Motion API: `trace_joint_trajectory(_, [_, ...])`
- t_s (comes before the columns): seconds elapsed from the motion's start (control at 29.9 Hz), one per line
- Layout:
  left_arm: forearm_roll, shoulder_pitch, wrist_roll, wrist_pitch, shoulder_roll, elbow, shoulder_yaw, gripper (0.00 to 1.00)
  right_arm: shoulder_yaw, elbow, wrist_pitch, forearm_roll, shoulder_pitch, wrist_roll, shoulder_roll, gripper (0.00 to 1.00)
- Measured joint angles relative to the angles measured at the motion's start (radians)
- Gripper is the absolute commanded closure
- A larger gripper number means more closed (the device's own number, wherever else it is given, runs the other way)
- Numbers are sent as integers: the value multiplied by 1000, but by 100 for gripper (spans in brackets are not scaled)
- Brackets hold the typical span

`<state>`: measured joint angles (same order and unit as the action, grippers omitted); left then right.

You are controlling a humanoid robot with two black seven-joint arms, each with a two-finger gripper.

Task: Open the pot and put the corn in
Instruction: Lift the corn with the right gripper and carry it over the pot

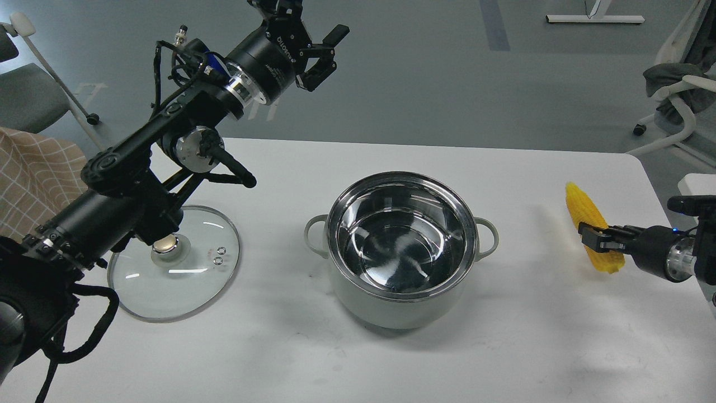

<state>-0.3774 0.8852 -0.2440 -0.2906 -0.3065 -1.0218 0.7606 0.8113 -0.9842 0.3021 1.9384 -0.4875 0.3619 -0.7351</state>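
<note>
The pale grey-green pot (386,310) stands open in the middle of the white table, its shiny steel inside empty. The yellow corn (579,204) is at the right side of the table, tilted, with its lower half between the fingers of my right gripper (593,239). That gripper is shut on it and seems to hold it just above the table. My left gripper (311,29) is open and empty, raised high beyond the table's far edge, up and left of the pot.
The round glass lid (184,285) with its gold knob lies flat on the table left of the pot, partly under my left arm. Office chairs stand at the far right (679,95) and far left (28,95), off the table.
</note>
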Motion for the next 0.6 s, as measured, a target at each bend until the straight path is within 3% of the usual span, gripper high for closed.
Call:
trace_joint_trajectory(0.3, [-1, 4, 1, 5, 16, 0, -6, 6, 2, -101, 6, -10, -83, 0, -113, 100])
trace_joint_trajectory(0.6, [-2, 7, 2, 5, 17, 0, -5, 6, -10, -108, 78, -13, -263, -1, -123, 100])
